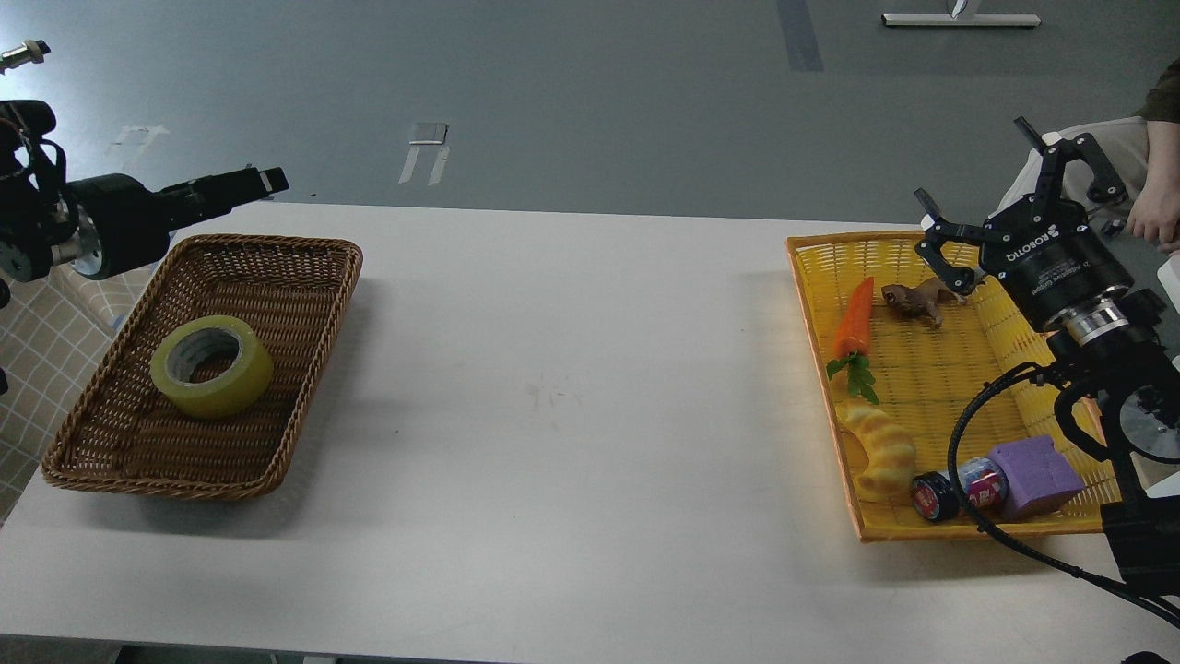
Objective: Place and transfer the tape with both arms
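Note:
The tape (232,383), a yellow roll with a grey-white core, lies flat in the brown wicker basket (267,243) at the table's left. My left gripper (263,181) hovers above the basket's far edge, apart from the tape. It is seen side-on and dark, so its fingers cannot be told apart. My right gripper (975,175) is open and empty, with fingers spread wide. It is held above the far right part of the yellow tray (931,387), close to a brown toy animal (914,300).
The yellow tray holds a toy carrot (855,318), a twisted yellow bread-like toy (882,449), a small can (959,489) and a purple block (1037,475). The white table (572,387) spans between basket and tray. A person (1160,175) sits at the far right.

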Robot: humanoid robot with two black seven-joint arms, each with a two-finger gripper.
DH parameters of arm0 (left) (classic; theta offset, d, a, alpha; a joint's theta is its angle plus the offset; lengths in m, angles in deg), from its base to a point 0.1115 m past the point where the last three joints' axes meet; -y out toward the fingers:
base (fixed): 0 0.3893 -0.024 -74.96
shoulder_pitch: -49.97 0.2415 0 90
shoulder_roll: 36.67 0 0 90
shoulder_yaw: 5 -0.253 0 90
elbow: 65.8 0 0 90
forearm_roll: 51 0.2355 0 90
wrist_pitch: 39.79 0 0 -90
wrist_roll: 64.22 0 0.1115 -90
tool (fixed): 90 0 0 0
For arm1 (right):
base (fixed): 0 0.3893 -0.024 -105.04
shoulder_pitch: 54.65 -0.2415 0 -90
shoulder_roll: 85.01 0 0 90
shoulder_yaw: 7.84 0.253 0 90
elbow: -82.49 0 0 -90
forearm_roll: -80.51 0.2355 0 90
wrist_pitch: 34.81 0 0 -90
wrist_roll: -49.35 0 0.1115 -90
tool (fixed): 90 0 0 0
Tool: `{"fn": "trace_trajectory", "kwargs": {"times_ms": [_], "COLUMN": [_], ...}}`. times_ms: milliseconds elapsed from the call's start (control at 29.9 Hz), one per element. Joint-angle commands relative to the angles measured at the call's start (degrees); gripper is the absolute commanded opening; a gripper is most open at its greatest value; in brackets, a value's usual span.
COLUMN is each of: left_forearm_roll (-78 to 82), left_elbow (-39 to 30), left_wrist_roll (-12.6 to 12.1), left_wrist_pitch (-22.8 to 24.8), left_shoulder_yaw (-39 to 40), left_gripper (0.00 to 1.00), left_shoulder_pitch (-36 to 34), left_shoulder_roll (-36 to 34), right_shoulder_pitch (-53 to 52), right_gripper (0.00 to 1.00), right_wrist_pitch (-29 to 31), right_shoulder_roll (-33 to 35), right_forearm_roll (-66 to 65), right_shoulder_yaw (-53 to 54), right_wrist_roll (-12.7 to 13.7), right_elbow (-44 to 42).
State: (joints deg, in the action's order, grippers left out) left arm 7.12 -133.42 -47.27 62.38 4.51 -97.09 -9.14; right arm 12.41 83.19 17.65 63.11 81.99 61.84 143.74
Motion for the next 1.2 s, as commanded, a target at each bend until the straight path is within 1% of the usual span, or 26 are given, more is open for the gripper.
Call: {"fn": "trace_trajectory", "kwargs": {"times_ms": [0, 100, 201, 334, 435, 468, 501, 568, 669, 702, 802, 869, 1003, 1170], "left_forearm_roll": [-11.2, -18.6, -24.9, -28.8, -33.0, -34.8, -34.8, -36.4, -36.9, -36.9, -38.9, -40.4, -40.5, -40.6], "left_elbow": [0.0, 0.6, 1.1, 2.4, 4.0, 4.9, 5.0, 6.4, 6.4, 6.4, 6.4, 6.4, 6.5, 6.9], "left_wrist_roll": [-0.2, -0.2, -0.1, 0.0, 0.6, 1.2, 1.2, 1.9, 1.9, 1.9, 1.9, 1.8, 1.4, 1.3], "left_wrist_pitch": [5.7, 7.5, 8.1, 8.2, 8.0, 7.8, 7.8, 8.1, 8.2, 8.2, 8.6, 9.7, 10.7, 10.9], "left_shoulder_yaw": [8.1, 11.4, 14.2, 16.6, 19.5, 20.5, 20.5, 22.3, 25.5, 25.5, 29.9, 33.7, 37.0, 40.4], "left_gripper": [0.90, 0.97, 0.98, 0.98, 0.98, 0.98, 0.98, 0.98, 0.98, 0.98, 0.98, 0.98, 0.98, 0.98], "left_shoulder_pitch": [-0.2, -0.1, 0.0, 0.4, 0.7, 1.0, 1.0, 1.5, 1.8, 1.8, 2.9, 3.6, 4.9, 7.5], "left_shoulder_roll": [2.6, 5.2, 8.8, 13.2, 18.1, 20.2, 20.2, 23.9, 27.6, 27.6, 30.6, 32.3, 34.8, 37.0], "right_shoulder_pitch": [-1.6, -3.2, -5.8, -8.6, -11.5, -12.9, -12.9, -16.2, -20.1, -20.1, -22.6, -23.8, -25.0, -25.1], "right_gripper": [1.00, 1.00, 1.00, 1.00, 1.00, 1.00, 1.00, 1.00, 1.00, 1.00, 1.00, 1.00, 1.00, 1.00], "right_wrist_pitch": [0.0, 0.0, 0.0, 0.0, 0.0, 0.0, 0.0, 0.0, 0.0, 0.0, 0.0, 0.0, 0.0, 0.0], "right_shoulder_roll": [-0.1, -0.1, -0.1, -0.3, -0.7, -1.1, -1.1, -1.2, -1.7, -1.7, -2.6, -2.7, -3.7, -6.9], "right_forearm_roll": [-0.1, -0.2, -0.3, -0.4, -0.8, -0.9, -0.9, -0.9, -0.9, -0.9, -1.0, -1.0, -1.0, -0.9], "right_shoulder_yaw": [0.0, 0.0, -0.4, -1.1, -1.9, -2.6, -2.6, -4.6, -6.5, -6.5, -6.9, -8.2, -9.3, -9.3], "right_wrist_roll": [0.0, 0.0, 0.0, 0.1, 0.1, 0.1, 0.1, 0.1, 0.1, 0.1, 0.1, 0.1, 0.1, 0.1], "right_elbow": [0.0, -0.3, -1.3, -2.9, -5.4, -6.7, -6.8, -9.7, -13.1, -13.1, -14.8, -14.9, -15.1, -15.3]}}
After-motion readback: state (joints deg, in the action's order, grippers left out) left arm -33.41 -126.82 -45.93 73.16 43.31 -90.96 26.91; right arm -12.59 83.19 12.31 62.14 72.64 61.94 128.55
